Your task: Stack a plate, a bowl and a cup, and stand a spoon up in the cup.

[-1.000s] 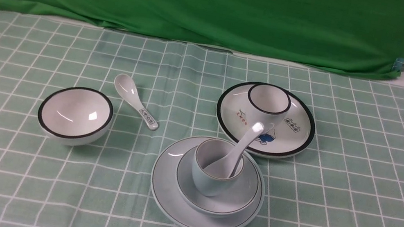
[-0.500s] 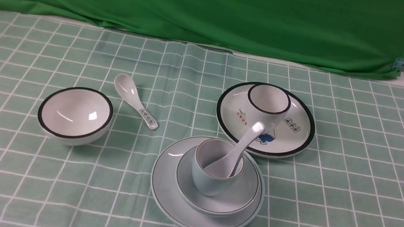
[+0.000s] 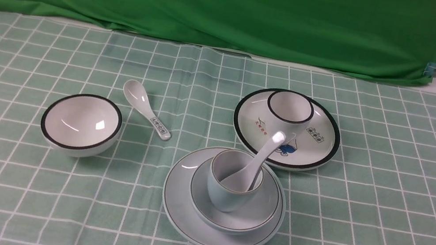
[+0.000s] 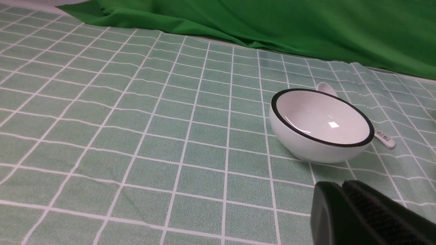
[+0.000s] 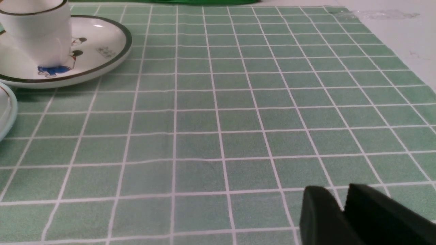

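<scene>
Now the spoon (image 3: 258,159) is leaning in the cup (image 3: 232,185), which is sitting in the bowl (image 3: 233,203) on the plate (image 3: 181,206). The left (image 4: 344,204) gripper is looking pinched together and the right one part open, both holding nothing. Nothing seems left to do.

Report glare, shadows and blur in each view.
Front view: sharp, even light; bright glare on the spoon handle tip and inside the white bowl; soft shadows beside the dishes. Left wrist view: one glare spot in that bowl; the near left end effector is blurred. Right wrist view: the white cup is overexposed and soft.
</scene>
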{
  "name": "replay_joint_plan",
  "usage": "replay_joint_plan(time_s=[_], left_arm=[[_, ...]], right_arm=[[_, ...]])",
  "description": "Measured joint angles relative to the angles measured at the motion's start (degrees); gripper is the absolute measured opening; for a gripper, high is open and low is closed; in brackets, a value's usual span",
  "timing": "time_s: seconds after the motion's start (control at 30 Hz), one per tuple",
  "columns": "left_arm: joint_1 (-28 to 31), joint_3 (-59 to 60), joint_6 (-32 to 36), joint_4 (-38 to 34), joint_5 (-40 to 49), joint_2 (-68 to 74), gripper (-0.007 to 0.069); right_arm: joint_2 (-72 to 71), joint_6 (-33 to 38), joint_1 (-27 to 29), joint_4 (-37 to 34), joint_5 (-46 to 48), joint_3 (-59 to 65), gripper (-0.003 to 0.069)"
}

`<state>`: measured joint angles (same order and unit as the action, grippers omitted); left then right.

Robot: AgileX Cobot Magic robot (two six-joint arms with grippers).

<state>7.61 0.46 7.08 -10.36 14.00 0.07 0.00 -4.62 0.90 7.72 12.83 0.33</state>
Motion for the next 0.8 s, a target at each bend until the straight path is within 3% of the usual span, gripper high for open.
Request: replay_joint_plan(time_s=[0.8], left_arm=[[0.00, 0.00, 0.00, 0.00, 0.00, 0.00, 0.0013]], right_arm=[[0.00, 0.00, 0.00, 0.00, 0.00, 0.00, 0.0202]])
